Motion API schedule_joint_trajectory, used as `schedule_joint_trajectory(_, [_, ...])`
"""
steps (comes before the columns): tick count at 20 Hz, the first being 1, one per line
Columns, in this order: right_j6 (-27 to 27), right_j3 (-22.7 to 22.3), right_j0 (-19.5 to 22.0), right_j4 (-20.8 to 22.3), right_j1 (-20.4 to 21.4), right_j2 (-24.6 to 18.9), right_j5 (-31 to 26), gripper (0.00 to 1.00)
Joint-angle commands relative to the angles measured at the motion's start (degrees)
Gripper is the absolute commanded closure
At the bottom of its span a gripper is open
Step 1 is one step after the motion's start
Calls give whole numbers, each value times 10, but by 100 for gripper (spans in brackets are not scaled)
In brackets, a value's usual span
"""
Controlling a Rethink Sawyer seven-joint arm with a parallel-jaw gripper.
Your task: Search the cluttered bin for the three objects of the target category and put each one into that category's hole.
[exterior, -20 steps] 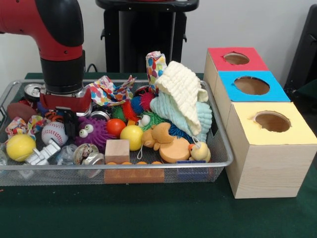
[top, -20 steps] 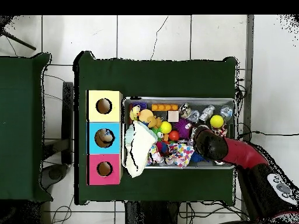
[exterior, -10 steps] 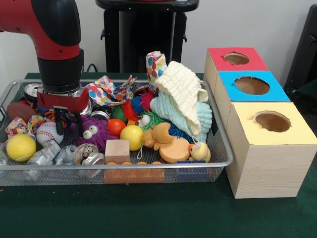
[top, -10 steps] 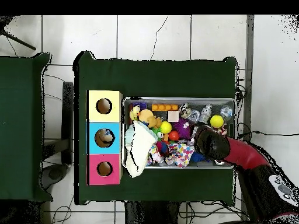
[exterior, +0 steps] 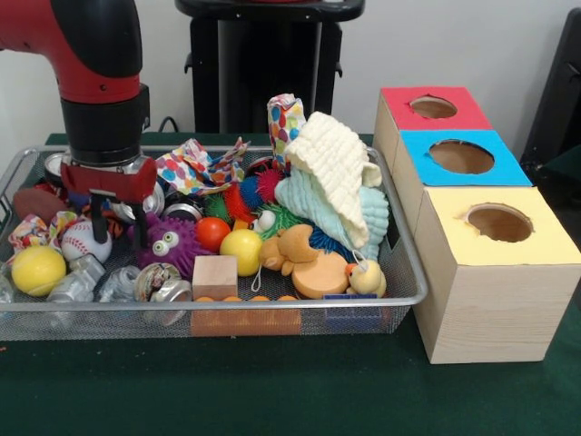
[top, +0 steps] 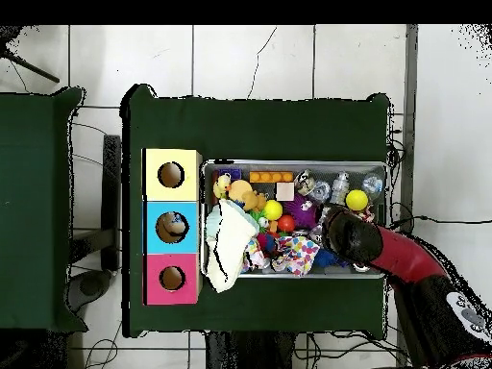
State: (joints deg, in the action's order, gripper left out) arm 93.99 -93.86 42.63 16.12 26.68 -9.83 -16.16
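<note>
The bin (exterior: pixel 399 300) sits on the table beside three boxes (exterior: pixel 495 272) with yellow, blue and red tops, each with a round hole. The arm (exterior: pixel 95 82) hangs over the bin's left end. Its gripper (exterior: pixel 118 229) has two dark fingers (exterior: pixel 98 225) wide apart, holding nothing, just above the baseball (exterior: pixel 83 242) and the purple toy (exterior: pixel 172 243). A crushed can (exterior: pixel 162 283) lies at the front.
</note>
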Motion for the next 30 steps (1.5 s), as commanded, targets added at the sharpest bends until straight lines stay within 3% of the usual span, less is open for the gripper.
schedule_joint_trajectory(1, [130, -44, -20, -31, -21, 36, 0, 0])
schedule_joint_trajectory(5, [134, -35, -43, -53, -20, 48, -11, 0])
schedule_joint_trajectory(16, [123, -24, -45, -93, -51, 41, 13, 0])
schedule_joint_trajectory(22, [51, 1, -56, -49, -32, 41, -6, 0])
schedule_joint_trajectory(25, [86, -17, -74, -63, -13, 57, 10, 0])
schedule_joint_trajectory(30, [110, 24, -106, -102, -14, 74, -41, 0])
